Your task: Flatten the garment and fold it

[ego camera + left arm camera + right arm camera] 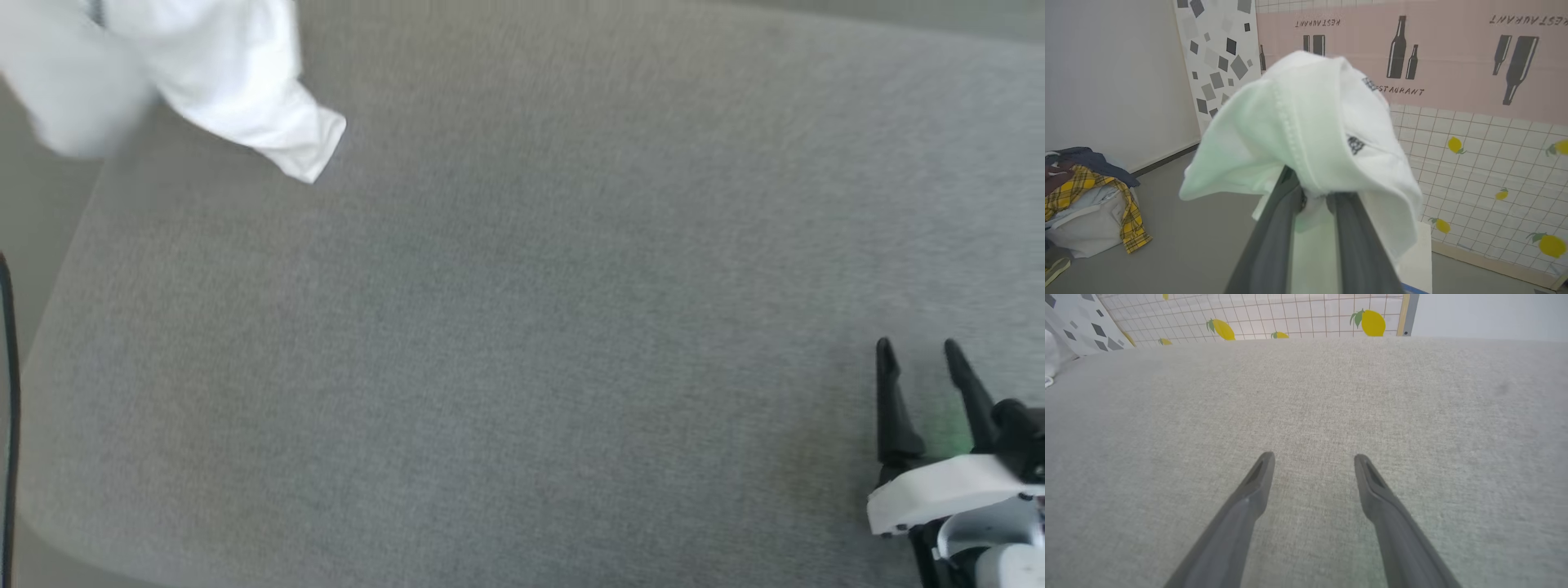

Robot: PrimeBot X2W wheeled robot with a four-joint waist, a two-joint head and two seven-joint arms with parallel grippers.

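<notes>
Your left pincer (1314, 201): clamped on the bunched garment (1298, 122) | your right pincer (918, 353): spread wide, empty, over grey bench (522, 343)

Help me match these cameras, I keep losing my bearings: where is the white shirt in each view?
Head view: the white shirt is at the top left, against the grey fabric surface.
Left wrist view: centre, bunched and clamped in the left hand.
Right wrist view: a white sliver at the far left edge, probably the shirt.
Shared landmark: the lemon-tile wall, behind in both wrist views.
</notes>
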